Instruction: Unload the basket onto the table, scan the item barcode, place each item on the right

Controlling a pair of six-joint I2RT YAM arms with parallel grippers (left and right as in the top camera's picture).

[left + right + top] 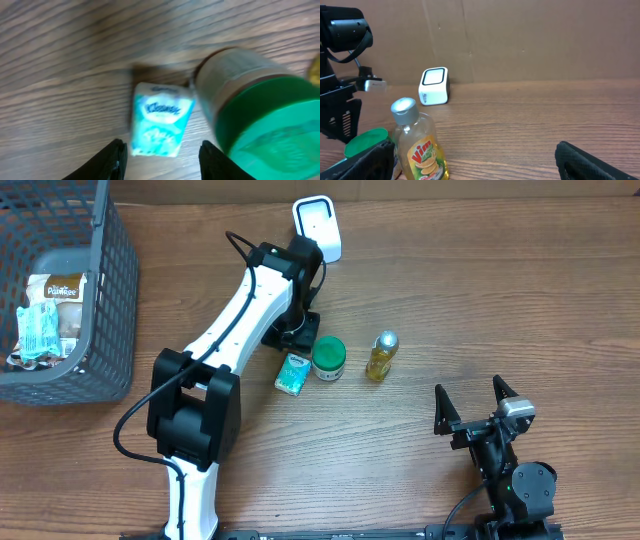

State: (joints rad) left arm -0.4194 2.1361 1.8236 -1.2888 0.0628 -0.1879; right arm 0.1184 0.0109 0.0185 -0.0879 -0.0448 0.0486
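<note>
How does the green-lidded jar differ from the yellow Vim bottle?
The jar is short and wide; the bottle is taller and slim. The jar has a broad green lid; the bottle a small silver cap. The jar stands beside the tissue pack; the bottle stands apart. Both stand upright on the table.

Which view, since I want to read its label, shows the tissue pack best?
Left wrist: the tissue pack lies close up, logo legible though slightly blurred. Overhead shows it small, beside the green-lidded jar. Right wrist does not show it.
</note>
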